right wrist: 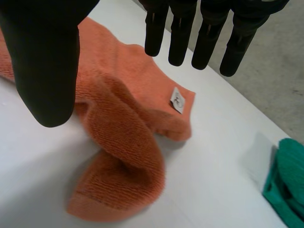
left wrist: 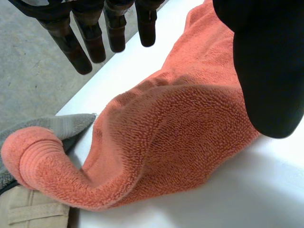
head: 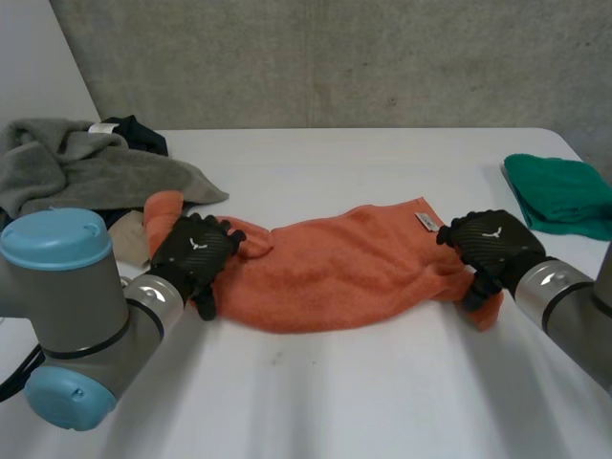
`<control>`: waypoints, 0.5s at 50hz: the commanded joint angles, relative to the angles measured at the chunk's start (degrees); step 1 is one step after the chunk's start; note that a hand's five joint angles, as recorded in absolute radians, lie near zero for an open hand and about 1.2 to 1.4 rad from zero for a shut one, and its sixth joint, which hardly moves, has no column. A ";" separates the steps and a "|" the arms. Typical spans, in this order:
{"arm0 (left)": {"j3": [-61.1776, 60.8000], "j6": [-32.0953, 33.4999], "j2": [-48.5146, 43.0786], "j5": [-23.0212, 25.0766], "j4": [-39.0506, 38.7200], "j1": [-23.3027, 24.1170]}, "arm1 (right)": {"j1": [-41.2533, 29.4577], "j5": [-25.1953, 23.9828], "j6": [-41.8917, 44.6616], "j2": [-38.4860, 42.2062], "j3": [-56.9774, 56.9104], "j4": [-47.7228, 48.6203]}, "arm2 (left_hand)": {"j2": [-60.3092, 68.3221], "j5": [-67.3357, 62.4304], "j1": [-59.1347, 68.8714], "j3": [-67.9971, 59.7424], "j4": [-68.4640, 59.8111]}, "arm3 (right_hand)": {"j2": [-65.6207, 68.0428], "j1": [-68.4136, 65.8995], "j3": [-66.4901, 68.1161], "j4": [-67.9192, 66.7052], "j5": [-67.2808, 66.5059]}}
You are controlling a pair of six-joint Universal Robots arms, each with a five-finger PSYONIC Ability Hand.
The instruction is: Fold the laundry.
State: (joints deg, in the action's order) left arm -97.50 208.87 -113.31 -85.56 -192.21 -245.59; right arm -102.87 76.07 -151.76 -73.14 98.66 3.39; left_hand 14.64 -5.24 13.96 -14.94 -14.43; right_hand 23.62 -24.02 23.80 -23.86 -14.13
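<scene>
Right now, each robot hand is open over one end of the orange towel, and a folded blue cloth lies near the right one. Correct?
Not quite: the folded cloth is green, not blue, as the head view shows. Everything else stands.

Head camera looking down at table, wrist cameras close over opposite orange towel ends

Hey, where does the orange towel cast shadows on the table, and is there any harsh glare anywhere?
Head view: a soft shadow hugs the near edge of the towel on the table, no harsh glare. Left wrist view: grey shade on the table along the towel's edge. Right wrist view: faint shadow beside the corner with the tag.
</scene>
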 commanded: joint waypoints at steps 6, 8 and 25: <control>-0.06 0.04 1.34 -0.13 -0.09 -1.56 | -2.24 0.93 -0.47 5.02 -2.24 1.53 | -4.64 5.24 -3.96 4.94 4.43 | 6.91 -6.50 6.72 -6.66 -6.39; 0.03 0.13 1.25 -0.13 -0.27 -1.99 | -2.24 0.66 -0.29 5.46 -2.42 1.44 | -4.64 5.24 -3.96 4.94 4.43 | 6.91 -6.50 6.72 -6.66 -6.39; 18.09 -7.16 -5.67 7.50 7.78 -12.01 | -3.82 1.37 5.59 11.53 -4.80 2.06 | 2.09 -1.49 2.77 -1.79 -2.30 | 36.25 -35.84 36.06 -36.01 -35.74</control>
State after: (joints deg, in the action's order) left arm -90.06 205.82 -113.38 -83.26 -191.30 -254.05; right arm -106.24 77.25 -148.91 -62.14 93.87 6.47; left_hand 11.76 -2.64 11.19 -11.84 -11.38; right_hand 36.54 -37.31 36.65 -36.64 -26.75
